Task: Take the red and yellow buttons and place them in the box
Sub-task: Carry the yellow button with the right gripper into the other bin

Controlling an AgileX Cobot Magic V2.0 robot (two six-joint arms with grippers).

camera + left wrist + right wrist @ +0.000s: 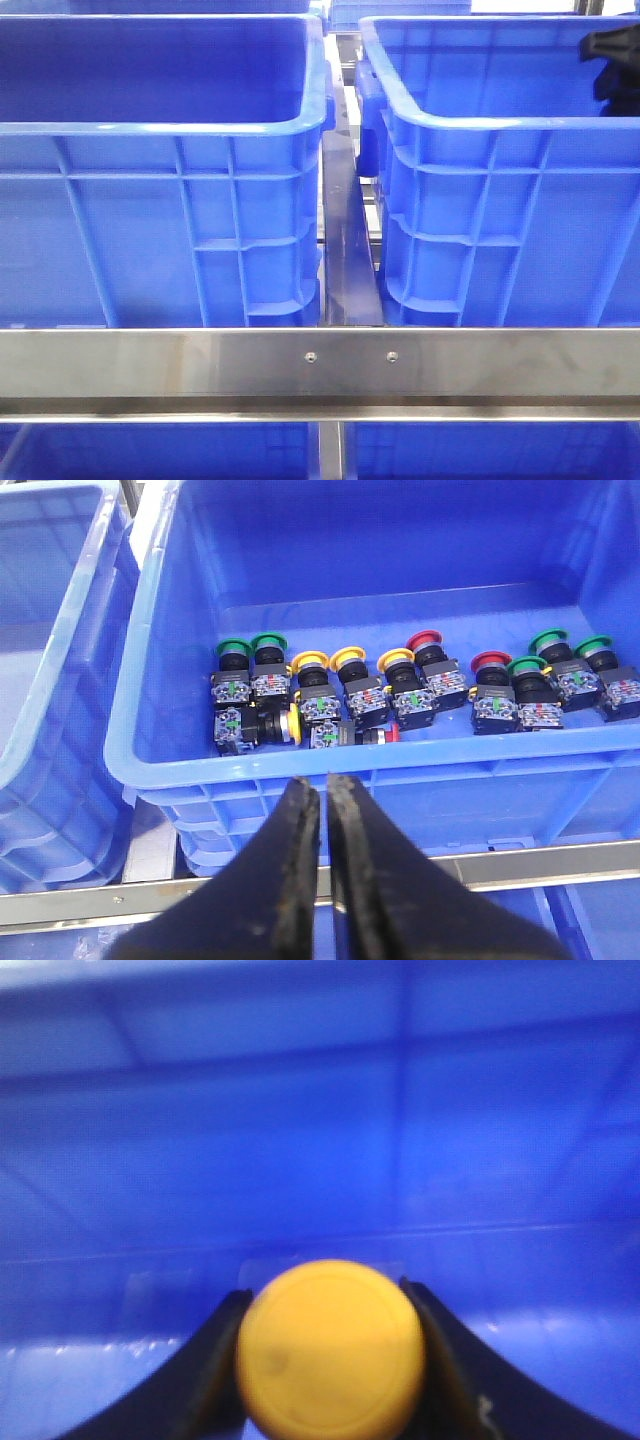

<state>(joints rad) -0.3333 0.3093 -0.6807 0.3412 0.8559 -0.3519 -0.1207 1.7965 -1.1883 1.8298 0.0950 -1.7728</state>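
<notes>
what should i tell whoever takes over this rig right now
Right gripper: shut on a yellow button, inside a blue crate.
Left gripper: shut, empty, above the near wall of the supply crate.
In that crate: yellow-capped buttons, red-capped buttons and green-capped ones in a row.
Done: one yellow picked.
Left: release it, then fetch the remaining yellow and red ones. Which crate is the target box I cannot tell.
</notes>
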